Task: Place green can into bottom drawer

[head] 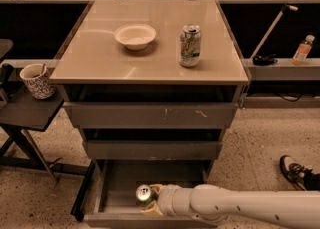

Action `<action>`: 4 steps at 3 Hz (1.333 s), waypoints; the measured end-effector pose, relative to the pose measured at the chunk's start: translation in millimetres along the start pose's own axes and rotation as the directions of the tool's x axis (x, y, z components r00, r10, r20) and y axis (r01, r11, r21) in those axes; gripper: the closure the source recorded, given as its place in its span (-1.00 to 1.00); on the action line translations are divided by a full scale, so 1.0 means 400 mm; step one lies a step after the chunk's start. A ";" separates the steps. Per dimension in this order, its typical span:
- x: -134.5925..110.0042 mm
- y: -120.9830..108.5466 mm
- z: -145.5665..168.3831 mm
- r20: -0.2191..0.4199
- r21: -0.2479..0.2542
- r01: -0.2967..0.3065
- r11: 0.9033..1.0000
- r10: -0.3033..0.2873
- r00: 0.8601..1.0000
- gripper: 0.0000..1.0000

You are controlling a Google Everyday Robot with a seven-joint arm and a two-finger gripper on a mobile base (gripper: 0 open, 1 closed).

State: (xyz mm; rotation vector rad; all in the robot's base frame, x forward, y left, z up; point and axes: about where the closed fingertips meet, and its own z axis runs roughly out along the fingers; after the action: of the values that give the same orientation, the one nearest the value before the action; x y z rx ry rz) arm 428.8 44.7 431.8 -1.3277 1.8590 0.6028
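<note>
The green can (144, 194) shows its silver top inside the open bottom drawer (116, 191), near the drawer's front. My gripper (150, 201) reaches in from the right at the end of the white arm and is wrapped around the can, low in the tray. Most of the can's body is hidden by the gripper and the drawer front. The two upper grey drawers (150, 115) are closed.
On the cabinet top stand a white bowl (135, 36) and a paler white-and-green can (190, 45). A patterned mug (38, 81) sits on a dark side table at the left. A bottle (302, 50) is on a shelf at the right. A shoe (295, 171) is on the floor at the right.
</note>
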 end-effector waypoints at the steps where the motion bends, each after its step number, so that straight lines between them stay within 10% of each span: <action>1: 0.063 -0.017 0.012 -0.043 0.086 0.080 0.993 -0.077 0.996 1.00; 3: 0.091 -0.194 0.034 -0.170 0.263 0.095 0.960 -0.051 0.984 1.00; 4: 0.090 -0.189 0.048 -0.177 0.254 0.086 0.963 -0.041 0.983 1.00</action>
State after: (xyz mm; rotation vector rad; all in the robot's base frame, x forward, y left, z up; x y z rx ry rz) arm 499.4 11.6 395.5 -1.2885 1.9464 0.2055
